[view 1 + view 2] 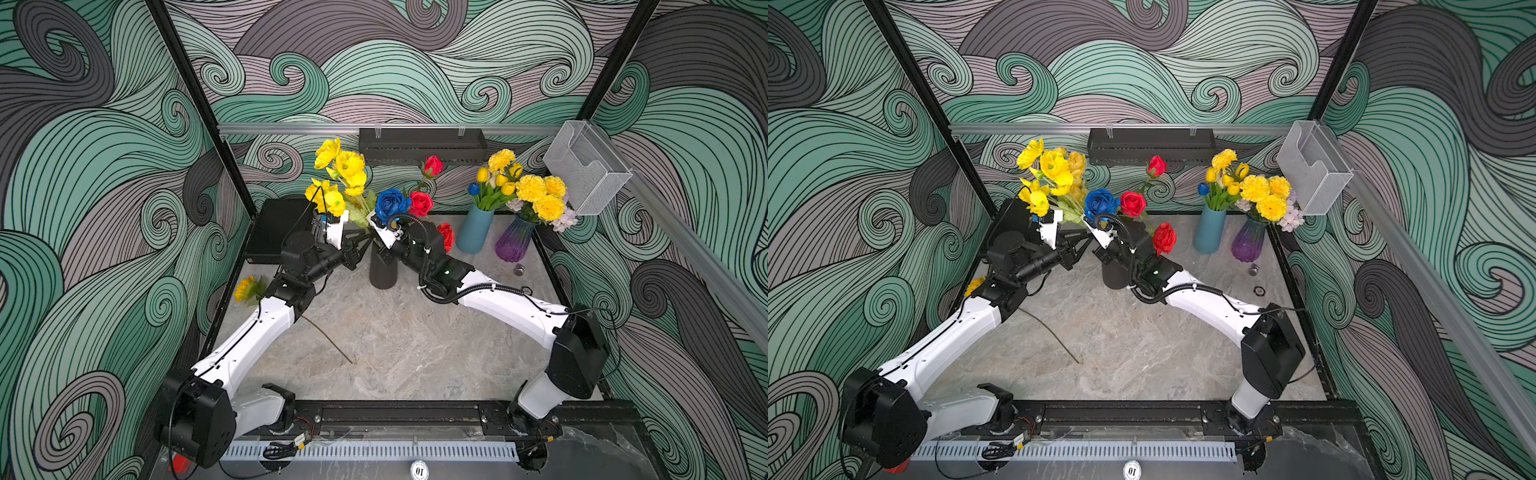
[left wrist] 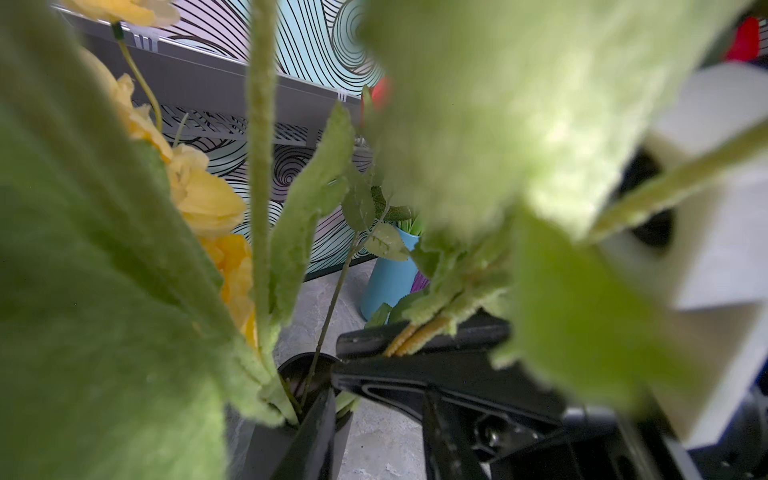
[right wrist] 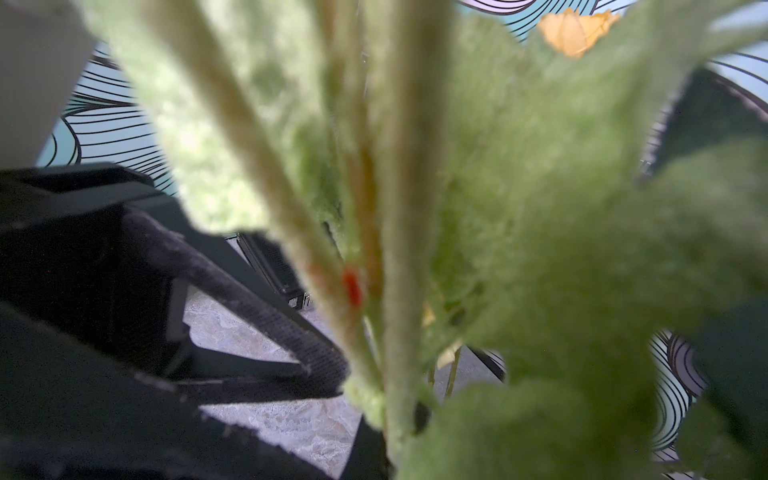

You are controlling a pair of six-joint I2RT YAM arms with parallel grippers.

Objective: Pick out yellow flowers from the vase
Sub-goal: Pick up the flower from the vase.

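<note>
A black vase (image 1: 382, 270) (image 1: 1115, 274) stands mid-table, its mouth (image 2: 303, 370) showing in the left wrist view. From it rise yellow flowers (image 1: 343, 172) (image 1: 1050, 170) on fuzzy green stems (image 2: 262, 208), with a blue rose (image 1: 390, 203) and red roses (image 1: 420, 203). Just above the vase mouth my right gripper (image 1: 376, 245) (image 3: 395, 440) is shut on a bundle of those green stems (image 2: 415, 336). My left gripper (image 1: 363, 243) (image 2: 374, 432) meets it from the left, jaws apart, one finger (image 2: 311, 436) at the rim, nothing held. Another yellow flower (image 1: 245, 289) lies on the table under the left arm.
A blue vase (image 1: 473, 232) of yellow tulips and a purple vase (image 1: 513, 245) of yellow pompom blooms stand at the back right. A black box (image 1: 276, 228) sits back left, a black shelf (image 1: 422, 145) on the rear wall, a mesh basket (image 1: 586, 166) on the right rail.
</note>
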